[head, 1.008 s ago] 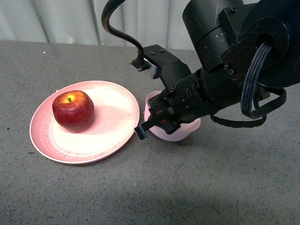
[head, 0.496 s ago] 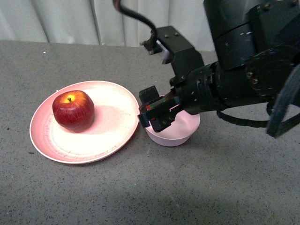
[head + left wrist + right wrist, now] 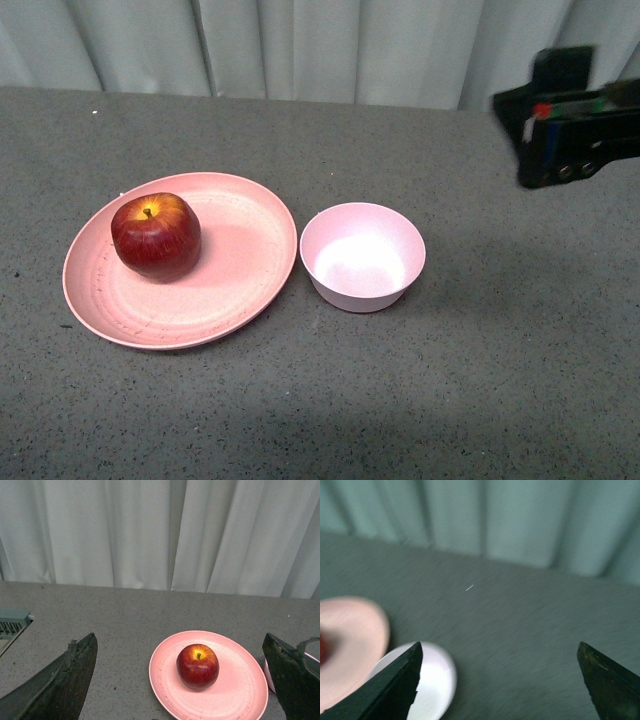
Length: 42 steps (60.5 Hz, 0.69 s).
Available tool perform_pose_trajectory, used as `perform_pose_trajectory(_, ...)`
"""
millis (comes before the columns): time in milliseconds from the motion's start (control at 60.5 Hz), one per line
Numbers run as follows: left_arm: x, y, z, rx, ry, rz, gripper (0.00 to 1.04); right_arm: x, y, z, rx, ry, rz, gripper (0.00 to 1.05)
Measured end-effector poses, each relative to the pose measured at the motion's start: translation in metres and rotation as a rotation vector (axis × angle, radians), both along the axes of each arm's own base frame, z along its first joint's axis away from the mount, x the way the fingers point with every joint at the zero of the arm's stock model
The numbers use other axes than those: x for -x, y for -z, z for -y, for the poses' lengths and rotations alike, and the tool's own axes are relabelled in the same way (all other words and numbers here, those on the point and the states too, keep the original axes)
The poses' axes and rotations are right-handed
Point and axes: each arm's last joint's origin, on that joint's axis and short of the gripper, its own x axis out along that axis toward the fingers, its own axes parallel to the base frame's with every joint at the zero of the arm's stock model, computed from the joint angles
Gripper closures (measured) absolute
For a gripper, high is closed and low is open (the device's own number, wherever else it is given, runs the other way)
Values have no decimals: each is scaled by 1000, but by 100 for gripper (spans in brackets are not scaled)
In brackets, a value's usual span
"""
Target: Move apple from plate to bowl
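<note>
Apple [image 3: 155, 236] on plate [image 3: 240, 250], left-centre of front view; bowl [image 3: 362, 256] just beside plate, frame centre. L end effector [image 3: 180, 640] & R end effector [image 3: 498, 647]: both spread wide, holding nothing.

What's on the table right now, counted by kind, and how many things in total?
apple: 1
plate: 1
bowl: 1
Total: 3
</note>
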Motion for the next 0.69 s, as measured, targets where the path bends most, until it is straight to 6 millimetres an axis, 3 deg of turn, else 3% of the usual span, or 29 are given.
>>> perform_pose_trajectory(66,0,0,0,0,1,0,7,17,-3,15,-2,199,165,27)
perform_pose_trajectory(149,0,0,0,0,-2,0,7,34,-9,30,-25,286,261,41)
perform_pose_trajectory(347,0,0,0,0,0,0,7,67,-8,51,-26,289,262,81)
perform_pose_trajectory(430,0,0,0,0,0,0,7,81,-9,59,-27,289,265,102)
perform_pose_trajectory(694,0,0,0,0,0,0,7,106,-10,70,-26,289,266,104)
